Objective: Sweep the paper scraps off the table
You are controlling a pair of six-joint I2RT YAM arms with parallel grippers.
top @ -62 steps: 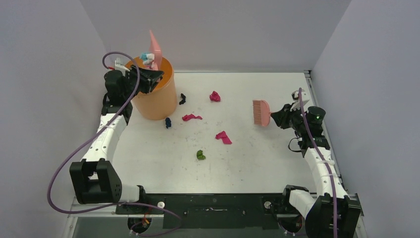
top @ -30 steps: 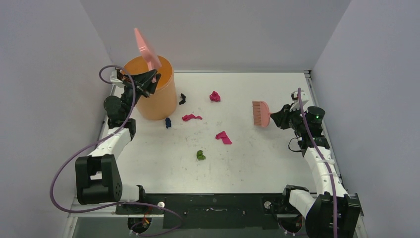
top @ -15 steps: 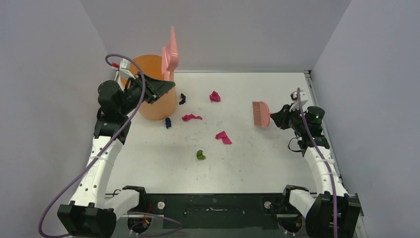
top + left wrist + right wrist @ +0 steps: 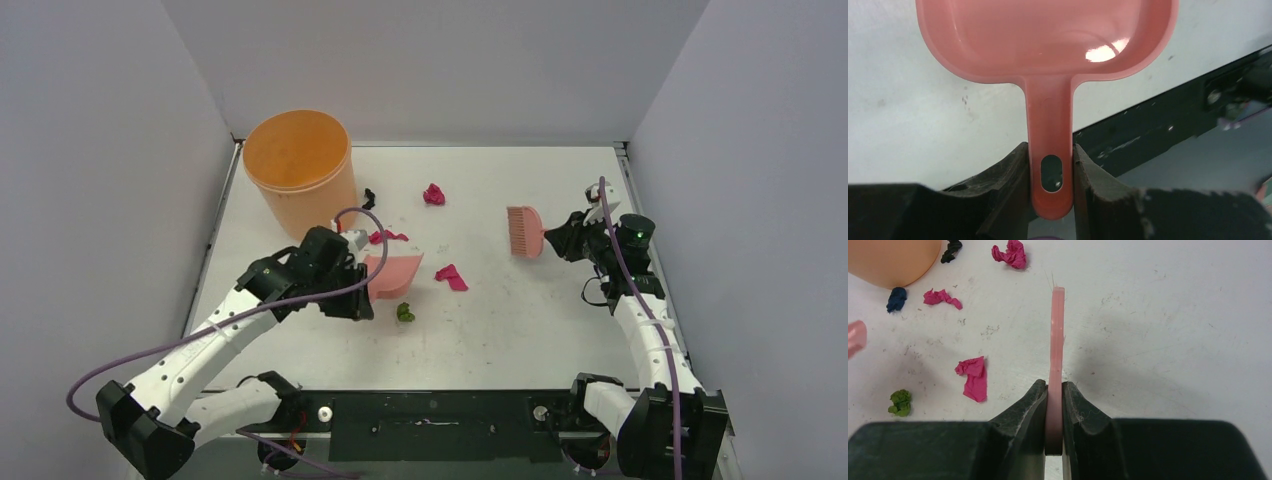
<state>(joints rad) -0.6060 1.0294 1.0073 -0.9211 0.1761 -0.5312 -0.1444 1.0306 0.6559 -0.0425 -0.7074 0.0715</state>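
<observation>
Top external view records the paper scraps (image 4: 450, 276) lying loose on the table (image 4: 540, 340). One magenta scrap is near centre, with a green scrap (image 4: 405, 312) at its 8 o'clock. Another magenta strip and a black scrap (image 4: 368, 199) lie toward 11 o'clock, and one more magenta ball toward 12 o'clock. Right wrist view adds a dark blue scrap (image 4: 896, 299) beside the orange bucket (image 4: 298, 170).

The pink dustpan (image 4: 393, 272) sits just beside the central scraps at their 9 o'clock, mouth facing about 1 o'clock. The left gripper (image 4: 1050, 175) is clenched on its handle. Whether the pan's lip touches the surface cannot be told. The pink brush (image 4: 523, 230) stands well apart at 3 o'clock, bristle row running 12-to-6, with the right gripper (image 4: 1054, 405) clamped on its handle.

Judgement: the scraps lie between the two tools, nearer the left arm. The brush must travel toward 9 o'clock to drive them toward the pan.
</observation>
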